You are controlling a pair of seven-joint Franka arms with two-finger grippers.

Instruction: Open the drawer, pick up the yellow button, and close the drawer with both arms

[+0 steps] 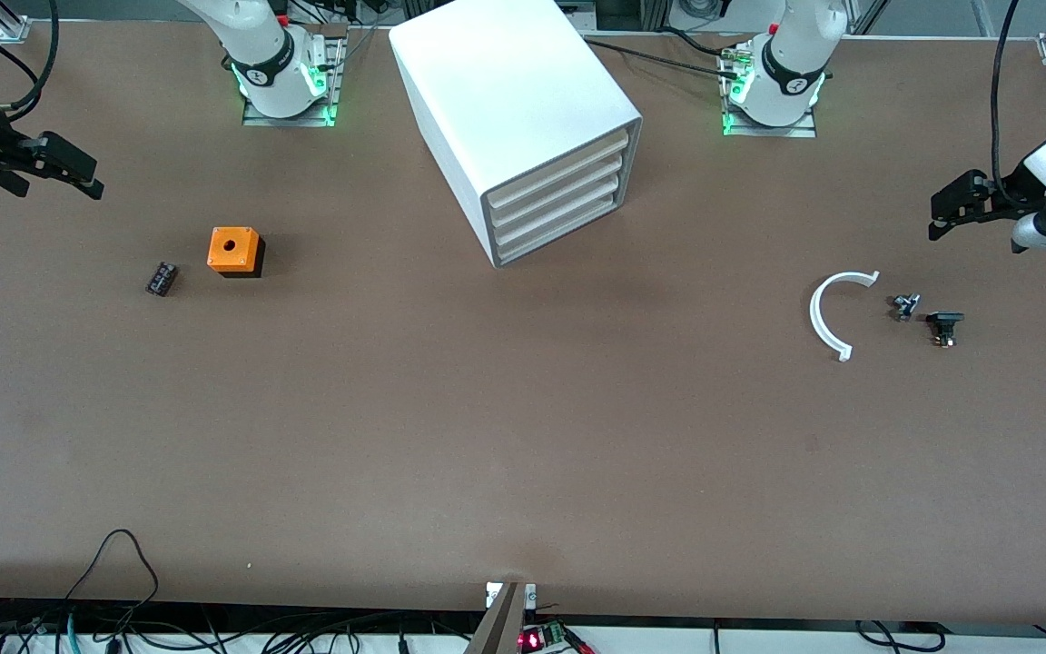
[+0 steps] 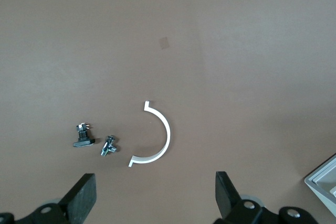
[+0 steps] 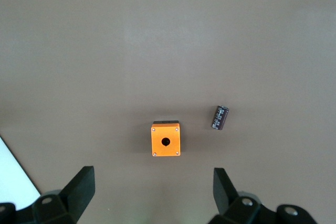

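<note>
You have it all ahead of you: the drawer (image 1: 559,162), topmost in the cabinet (image 1: 505,91) by the desk's base edge, is shut, so the button is hidden. The left gripper (image 1: 959,207) and right gripper (image 1: 64,168) hover wide open, empty, at opposite ends.

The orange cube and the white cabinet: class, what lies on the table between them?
Nothing. In the front view the stretch of table between the orange cube and the white cabinet is bare brown surface. The small black ribbed block lies toward the right arm's end instead.
</note>
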